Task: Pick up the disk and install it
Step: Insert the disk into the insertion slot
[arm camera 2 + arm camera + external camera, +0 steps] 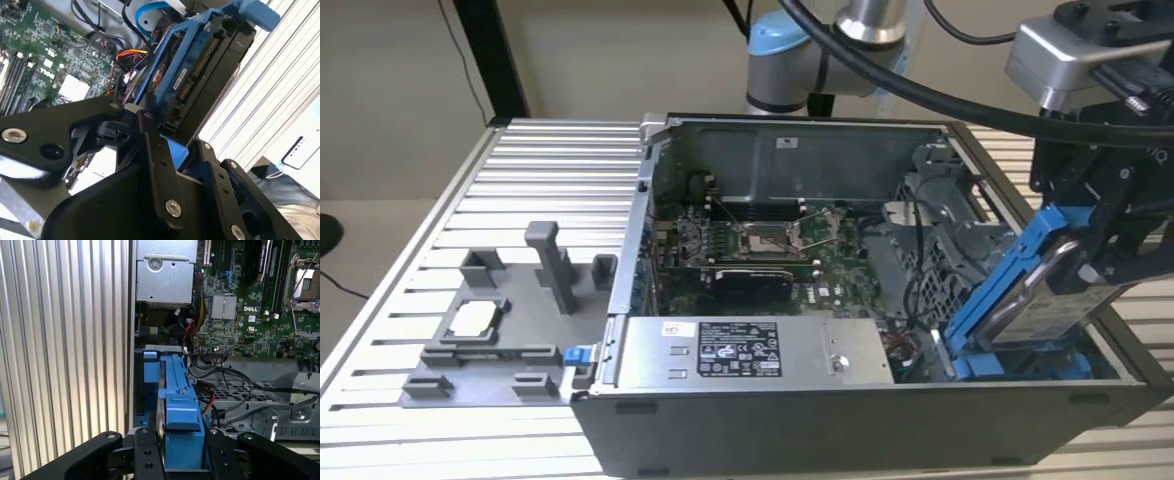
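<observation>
Disk (1041, 305), blue-framed, stands on edge, pinched between the closed-in fingers of the gripper (1087, 262). Its long axis slants steeply. The lower end sits inside the corner of the computer case (854, 420), and the upper end leans toward the exterior view's right.

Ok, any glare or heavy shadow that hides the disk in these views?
Exterior view: even light, no glare on the disk held by the black gripper. Second wrist view: the ribbed table blows out white beside the disk. First wrist view: the table glares mildly; the disk is clearly lit.
</observation>
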Available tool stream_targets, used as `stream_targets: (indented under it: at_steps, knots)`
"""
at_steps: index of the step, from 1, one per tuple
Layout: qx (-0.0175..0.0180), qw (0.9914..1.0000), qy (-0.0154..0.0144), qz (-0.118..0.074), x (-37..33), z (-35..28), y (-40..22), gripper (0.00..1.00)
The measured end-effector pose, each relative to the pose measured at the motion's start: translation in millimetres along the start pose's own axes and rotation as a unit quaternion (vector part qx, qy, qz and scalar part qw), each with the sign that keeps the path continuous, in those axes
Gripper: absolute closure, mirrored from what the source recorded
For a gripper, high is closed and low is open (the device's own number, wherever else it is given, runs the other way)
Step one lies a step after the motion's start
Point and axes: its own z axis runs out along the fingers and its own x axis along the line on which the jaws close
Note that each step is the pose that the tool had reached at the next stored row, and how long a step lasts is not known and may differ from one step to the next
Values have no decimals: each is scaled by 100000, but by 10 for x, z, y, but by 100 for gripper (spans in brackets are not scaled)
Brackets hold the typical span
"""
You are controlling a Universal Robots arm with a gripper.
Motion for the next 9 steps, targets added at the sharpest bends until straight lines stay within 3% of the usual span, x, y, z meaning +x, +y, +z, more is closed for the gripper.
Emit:
stream_targets:
  at_steps: [3, 9]
  knots:
    - [-387, 99998, 244, 479, 0, 19, 21, 100]
    - [-831, 99913, 796, 4001, 1, 71, 30, 100]
